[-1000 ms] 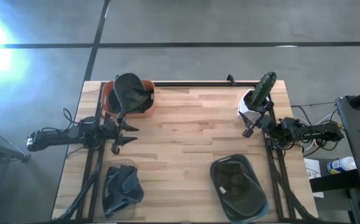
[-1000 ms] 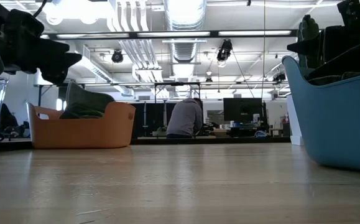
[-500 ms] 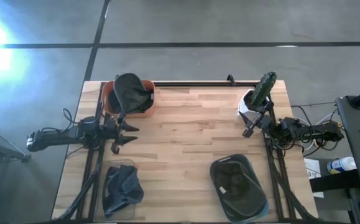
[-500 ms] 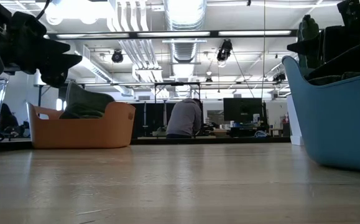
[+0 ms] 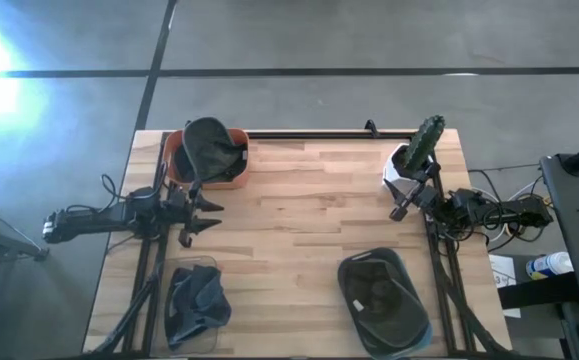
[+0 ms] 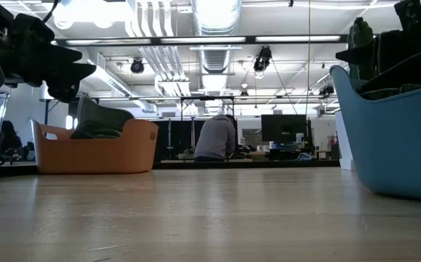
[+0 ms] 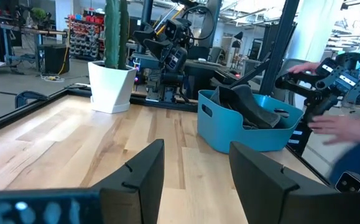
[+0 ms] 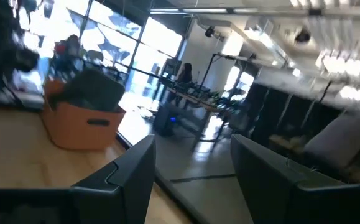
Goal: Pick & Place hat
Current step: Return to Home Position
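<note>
A dark hat (image 5: 212, 148) rests in the orange basket (image 5: 231, 172) at the table's far left; the right wrist view shows the hat (image 8: 92, 90) sticking up above that basket (image 8: 80, 124). More dark hats (image 5: 379, 292) lie in the blue basket (image 5: 409, 325) at the near right. Another dark hat (image 5: 197, 300) sits in a clear container at the near left. My left gripper (image 5: 207, 215) hovers open over the table's left side, pointing right, with its own fingers apart (image 7: 195, 180). My right gripper (image 5: 399, 205) is open near the right edge (image 8: 192, 180).
A white pot with a cactus (image 5: 414, 155) stands at the far right corner, close to my right gripper. A person's hand (image 7: 341, 124) shows beyond the blue basket (image 7: 248, 121). A person sits in the room behind the table (image 6: 216, 138). Bare wood (image 5: 309, 210) lies between the arms.
</note>
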